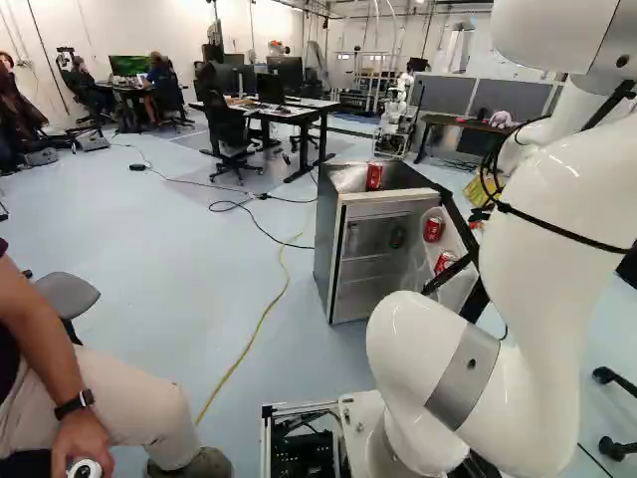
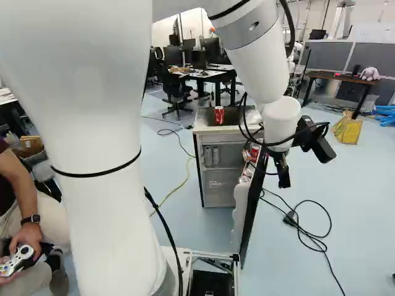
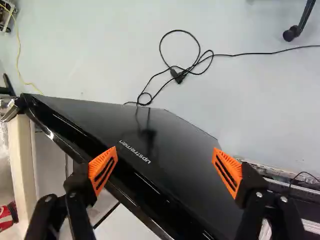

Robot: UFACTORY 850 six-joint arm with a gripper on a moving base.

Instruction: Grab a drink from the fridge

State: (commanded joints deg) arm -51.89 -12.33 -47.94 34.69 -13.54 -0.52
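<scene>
- Your fridge (image 1: 338,249) stands on the floor ahead of the base, its door (image 3: 180,160) swung open.
- Drinks, door side: you have two red cans, an upper one (image 1: 433,229) and a lower one (image 1: 446,261), on the inner face of the open door.
- Drinks, interior: two pale cans, one (image 2: 208,155) just beside the other (image 2: 216,155), stand upright side by side on a shelf, as you see in the right base view.
- Drinks, top: one more red can (image 2: 219,115) stands upright on top of the fridge.
- Your arm (image 1: 542,269) reaches forward, and its hand (image 2: 284,179) points down on the outer side of the door, away from the shelves.
- Wrist view: the two fingers stand wide apart, orange pads (image 3: 102,170) facing each other, nothing clamped between them. The door's dark outer panel lies ahead of and below them; you cannot tell whether they touch it.
- Floor: a black cable (image 3: 180,75) lies in loops beyond the door's outer face; a yellow cable (image 1: 261,321) runs across the floor on the fridge's other side.
</scene>
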